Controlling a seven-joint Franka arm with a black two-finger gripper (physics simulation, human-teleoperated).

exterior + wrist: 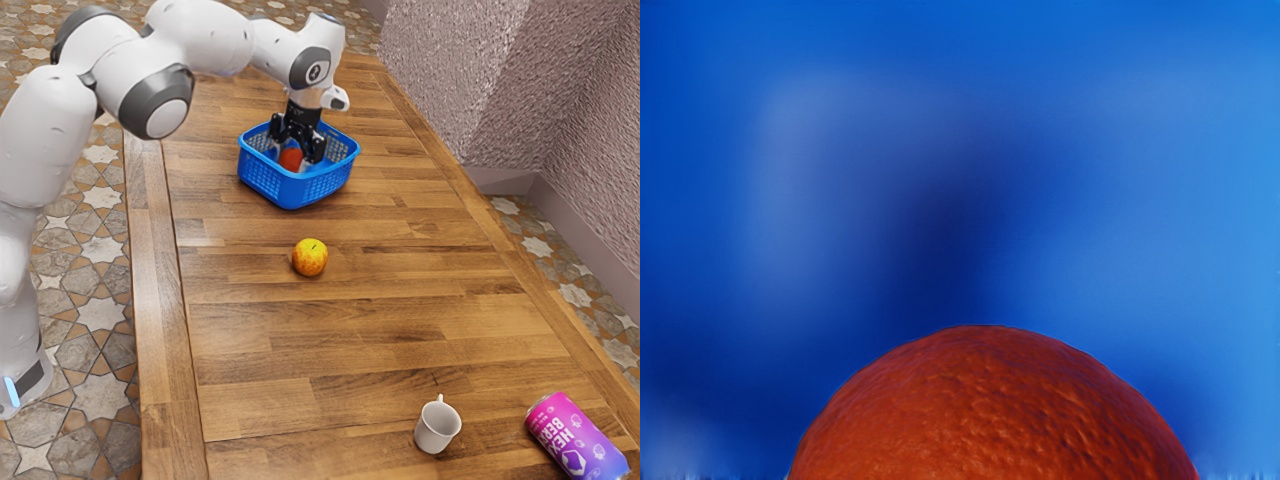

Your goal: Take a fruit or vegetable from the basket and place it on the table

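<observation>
Fingers (316, 149) reaching down inside the basket, upper middle of the frame, right at the orange (290, 160). Cannot tell from the pictures whether open around it or clenched on it, so no claim of a firm hold. In the wrist view, rounded orange skin rising from the lower edge, very near the hand.

Around that, the blue basket (323, 187), upright on the wooden worktop (330, 345), with the orange low within its walls. Reaching in from the upper left of the frame, the white arm (195, 35).

As for progress, seemingly about halfway: a fruit chosen and reached, but no lift to be seen. Left to do: make sure of the grip, raise the orange clear of the basket's rim, carry it to a bare stretch of worktop, set it down and let go. Best to rise straight up, given the risk of knocking the rim or tipping the basket.

Farther out, 1 yellow-red apple (310, 257) on the worktop near the middle of the frame, just in front of the basket. Then, well apart from the basket, 1 white mug (437, 427) at lower right and 1 pink-purple can (577, 440) on its side in the lower right corner.
</observation>
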